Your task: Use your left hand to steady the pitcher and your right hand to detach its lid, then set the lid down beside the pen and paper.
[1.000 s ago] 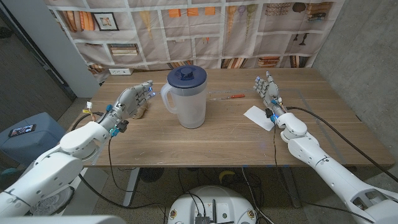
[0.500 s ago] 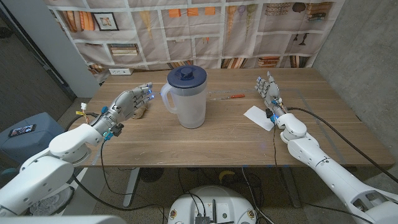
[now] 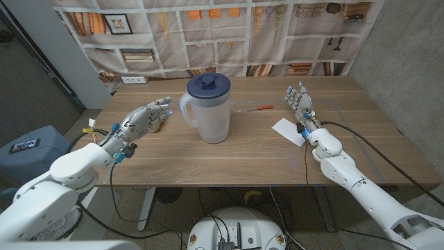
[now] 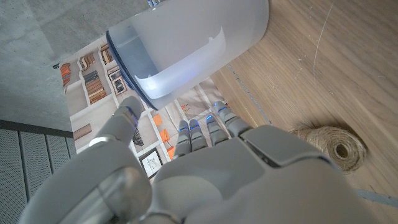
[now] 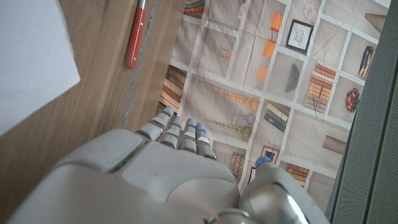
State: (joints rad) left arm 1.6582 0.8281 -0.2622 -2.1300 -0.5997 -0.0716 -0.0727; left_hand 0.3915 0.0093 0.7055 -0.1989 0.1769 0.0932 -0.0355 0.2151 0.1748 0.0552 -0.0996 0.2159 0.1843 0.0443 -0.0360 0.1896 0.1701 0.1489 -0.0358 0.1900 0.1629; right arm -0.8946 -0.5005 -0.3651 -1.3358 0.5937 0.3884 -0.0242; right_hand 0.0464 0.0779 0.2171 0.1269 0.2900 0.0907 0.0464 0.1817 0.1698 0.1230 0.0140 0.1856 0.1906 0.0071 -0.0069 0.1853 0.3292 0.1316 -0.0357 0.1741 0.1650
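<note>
Early stage of the task; nothing completed. Lid (image 3: pixel 208 84) seated on the pitcher (image 3: pixel 210 111), not yet detached and not yet set down. Pitcher not yet steadied: left hand (image 3: pixel 144 118) near the handle side but apart from it, fingers extended and spread, holding nothing. Right hand (image 3: pixel 300 102) well apart from the pitcher, over the far edge of the paper (image 3: pixel 290 130), fingers straight and apart, likewise holding nothing. Remaining, by judgement: closing of the left hand on the pitcher body, travel of the right hand across to the lid, removal, and placement beside the pen (image 3: pixel 263 107) and paper.

Pitcher upright near the middle of the table (image 3: pixel 229 160), between the two hands. Translucent white body, slightly tapered, with a loop handle turned toward the left hand. Dark blue round lid with a raised centre, sitting level on the rim; contents, if any, not discernible through the frosted wall. Side wall and blue rim visible close ahead of the fingers in the left wrist view, with a spool of twine (image 4: pixel 331 144) on the table beside the hand.

Red pen just beyond the paper, the two lying close together on the right side of the table, clear wood around them for the lid.
</note>
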